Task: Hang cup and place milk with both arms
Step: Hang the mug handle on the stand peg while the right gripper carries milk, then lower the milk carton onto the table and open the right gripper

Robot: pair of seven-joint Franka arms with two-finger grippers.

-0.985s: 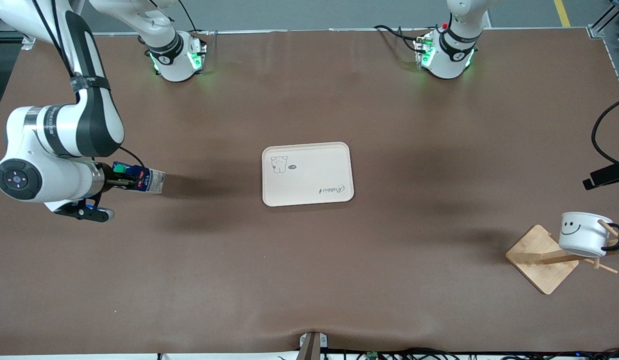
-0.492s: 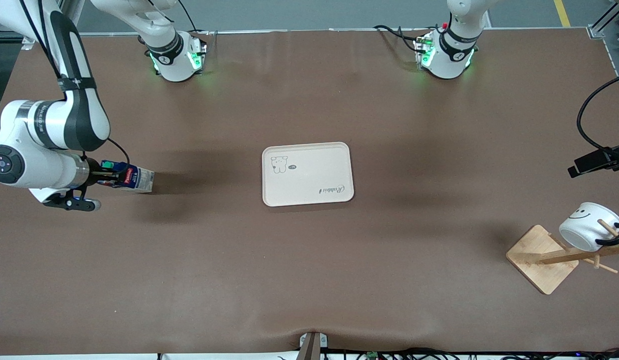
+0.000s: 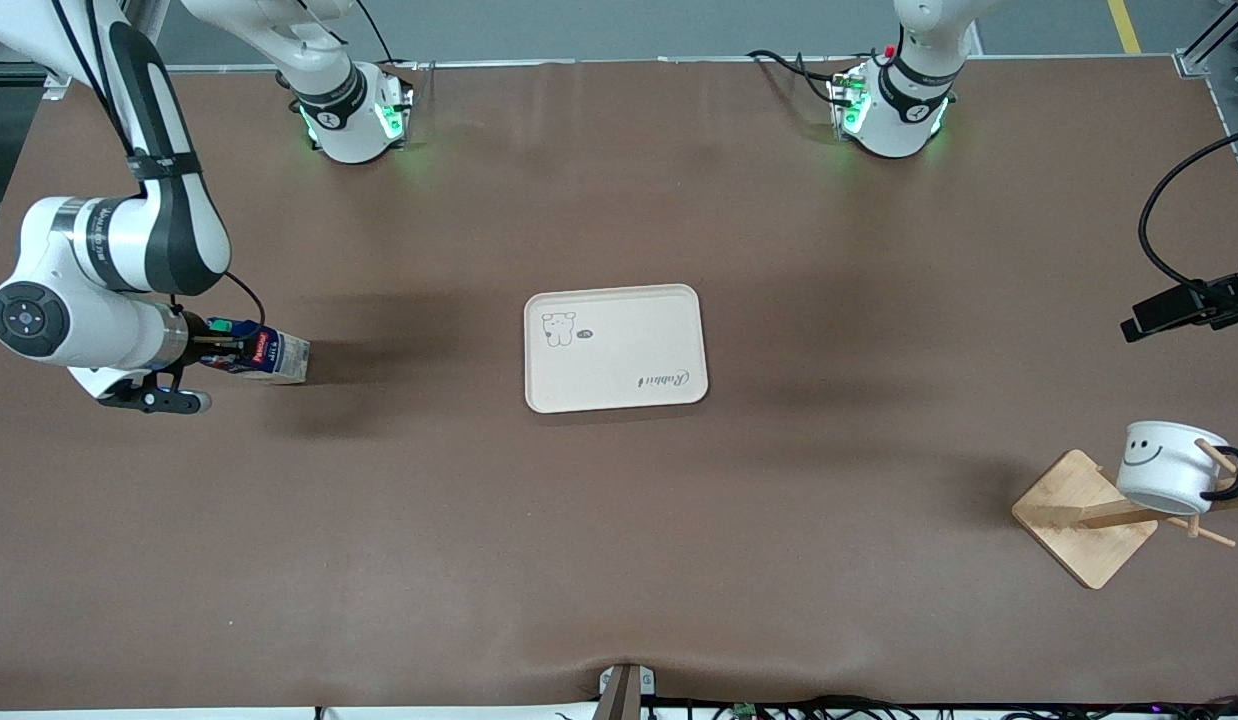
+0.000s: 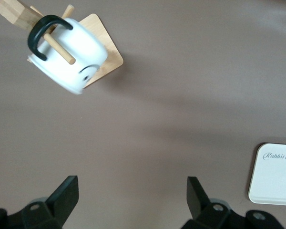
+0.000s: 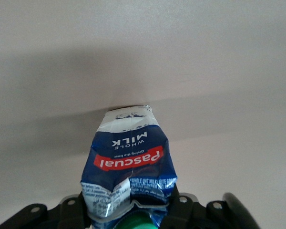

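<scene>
Bright, even overhead light; soft shadows smear across the table (image 3: 619, 520); the cup (image 4: 69, 55) looks slightly blurred.

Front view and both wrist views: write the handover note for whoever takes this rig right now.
Right gripper: shut on the dark blue gable-top milk carton with green cap, at the right arm's end of the table, away from the cream rectangular tray.
Left gripper: open, empty, above bare brown table near the rack.
White smiley mug with black handle: hanging by its handle on a peg of the wooden rack.
Done: cup hung.
Left: let go of the milk where it stands on the table, and draw back.
</scene>
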